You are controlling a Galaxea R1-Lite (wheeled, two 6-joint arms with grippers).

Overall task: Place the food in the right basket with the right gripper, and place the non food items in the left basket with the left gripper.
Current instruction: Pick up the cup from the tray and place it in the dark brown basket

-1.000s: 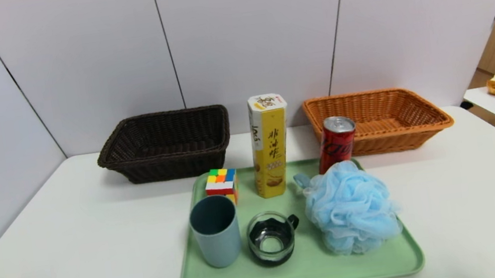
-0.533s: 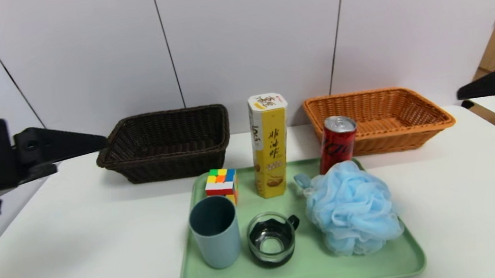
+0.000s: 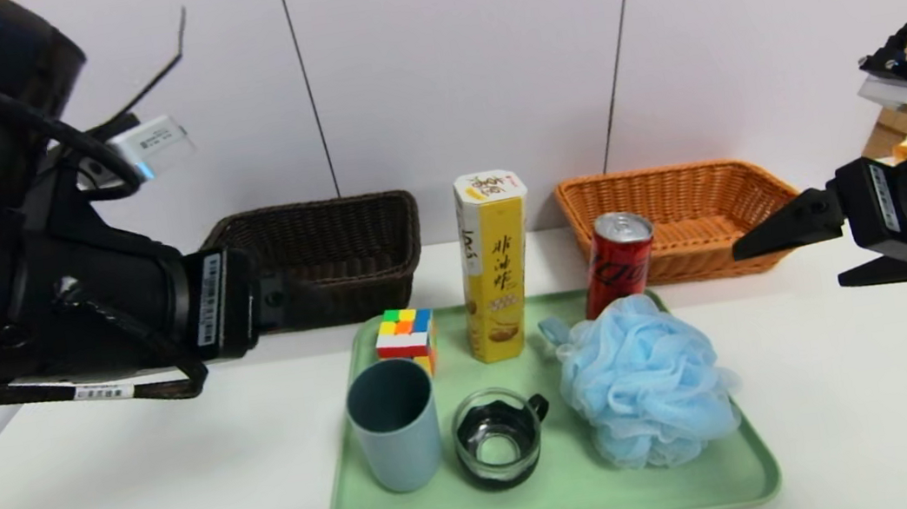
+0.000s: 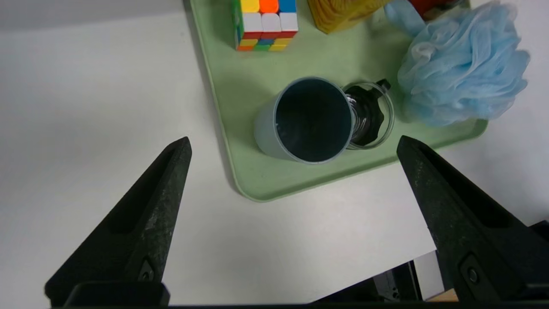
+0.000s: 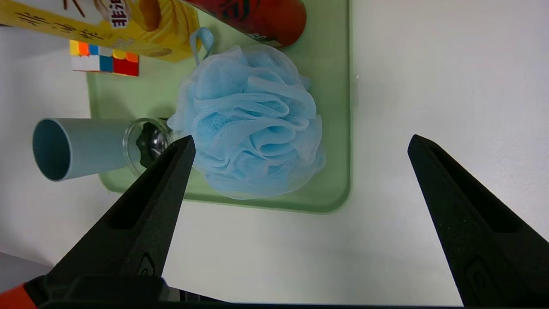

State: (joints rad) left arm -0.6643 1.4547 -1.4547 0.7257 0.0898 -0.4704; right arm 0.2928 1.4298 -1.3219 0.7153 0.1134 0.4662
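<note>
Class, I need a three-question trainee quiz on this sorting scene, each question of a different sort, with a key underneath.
1. True or false: the red can already lies in the orange basket.
2. How many items stand on the green tray? A) four B) six C) eight
3. Fill in: the glass mug stands between the blue cup and the ____.

Key:
1. False; it stands on the tray, beside the yellow carton.
2. B; the puzzle cube and bath sponge complete the six.
3. Bath sponge.

Both the left gripper and right gripper hover empty, jaws open; the dark basket holds nothing visible.
</note>
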